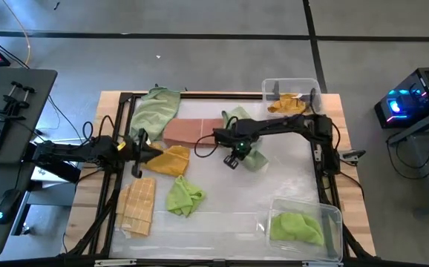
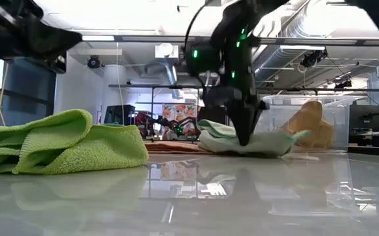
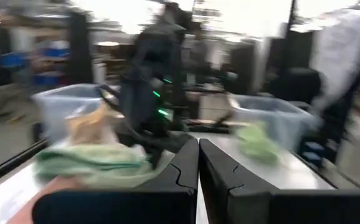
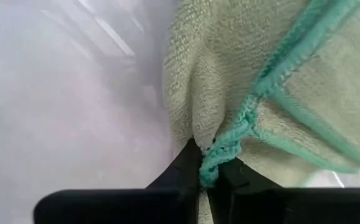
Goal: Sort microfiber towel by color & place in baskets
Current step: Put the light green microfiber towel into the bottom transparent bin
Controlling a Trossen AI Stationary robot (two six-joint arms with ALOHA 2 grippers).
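On the table [image 1: 222,222], the two baskets [image 1: 292,90] [image 1: 303,222] stand along the right side, far and near. Mid-table, the pale green towel [image 1: 251,156] lies crumpled, its long axis unclear; the right gripper [image 1: 233,159] pinches its teal-stitched edge [image 4: 230,146]. The left gripper [image 1: 142,148], fingers pressed together, is at the left.

Right gripper [image 1: 231,158] on towel [image 1: 256,159] (pale green)

Two clear baskets [image 1: 292,87] [image 1: 326,215] hold one orange and one green towel; others lie scattered.
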